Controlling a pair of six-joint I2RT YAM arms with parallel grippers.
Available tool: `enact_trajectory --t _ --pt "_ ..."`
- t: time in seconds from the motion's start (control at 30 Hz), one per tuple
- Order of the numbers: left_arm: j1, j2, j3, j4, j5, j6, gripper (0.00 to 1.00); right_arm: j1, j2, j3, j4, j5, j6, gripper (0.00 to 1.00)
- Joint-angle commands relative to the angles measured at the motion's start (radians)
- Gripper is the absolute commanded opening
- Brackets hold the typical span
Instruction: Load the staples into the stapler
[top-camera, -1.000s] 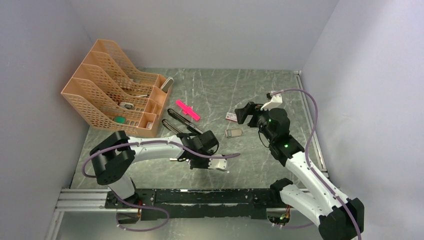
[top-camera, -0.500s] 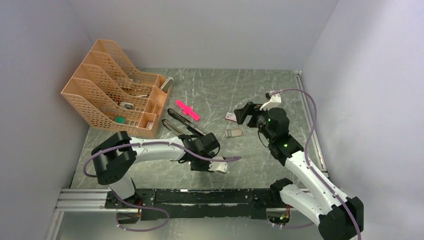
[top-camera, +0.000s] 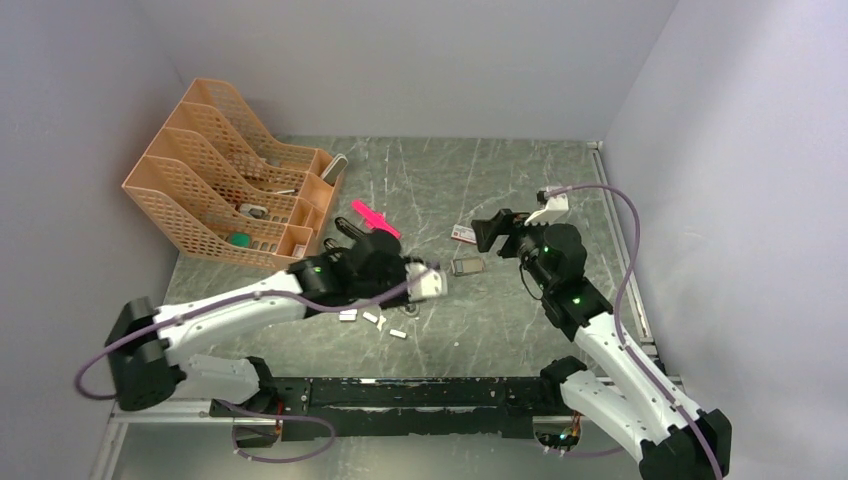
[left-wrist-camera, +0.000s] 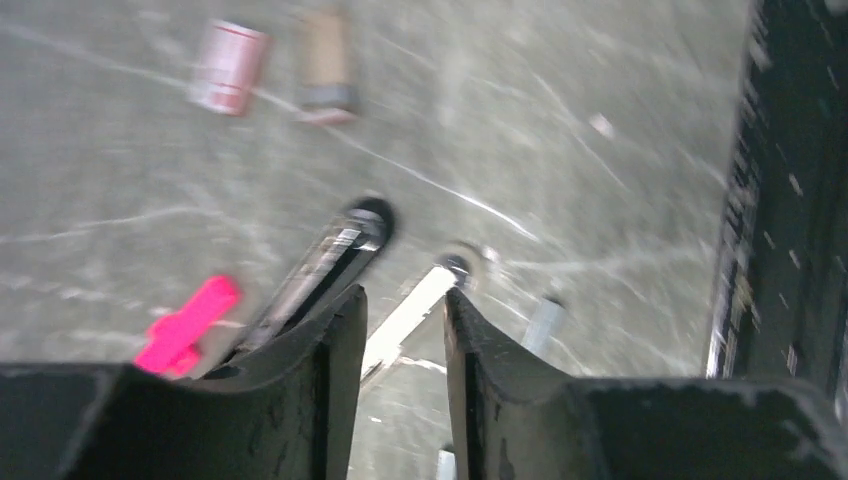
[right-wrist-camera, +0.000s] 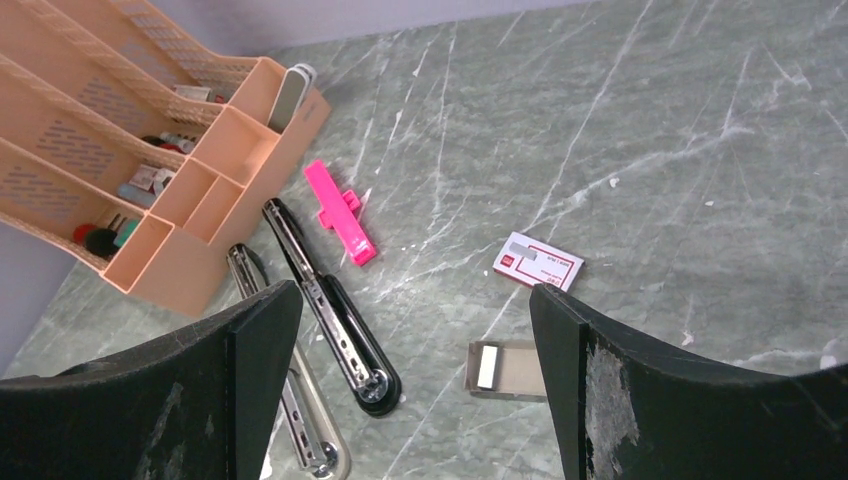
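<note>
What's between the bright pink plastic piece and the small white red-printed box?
Nothing: bare grey marbled tabletop separates the pink plastic piece from the white box, seen plainly in the right wrist view.

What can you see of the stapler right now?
There are two staplers, long and narrow, each opened out, lying side by side, on the grey marbled table. One shows a shiny silver rail and a rounded black tip; the other also has a silver rail and a black part, on a grey base. They lie beside the orange organizer, apart from the pink plastic piece.
</note>
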Motion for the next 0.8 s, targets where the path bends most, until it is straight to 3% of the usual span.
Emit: enact_trajectory --t 0.0,0.17,0.33,0.43,0.6,0.77 --pt "0.102 -0.165 -0.039 0.257 -0.103 -0.223 0.43 -0.007 0.01 0.012 -0.001 -0.06 -0.062 0.89" --pt "0.257 -0.319 -0.084 0.401 -0.21 -0.458 0.54 -0.003 0.108 0.049 -0.014 -0.212 -0.126 0.87" --pt "0.459 -0.357 -0.038 0.339 -0.269 -0.623 0.6 0.056 0.273 0.128 -0.045 -0.323 -0.175 0.84" --pt "0.544 -0.36 -0.029 0.304 -0.309 -0.67 0.6 0.18 0.377 0.191 -0.074 -0.298 -0.226 0.84" --pt "0.588 -0.425 -0.083 0.319 -0.408 -0.699 0.6 0.389 0.555 0.31 -0.118 -0.295 -0.316 0.83" --pt "0.598 -0.509 -0.127 0.333 -0.532 -0.699 0.6 0.492 0.715 0.397 -0.08 -0.354 -0.337 0.82"
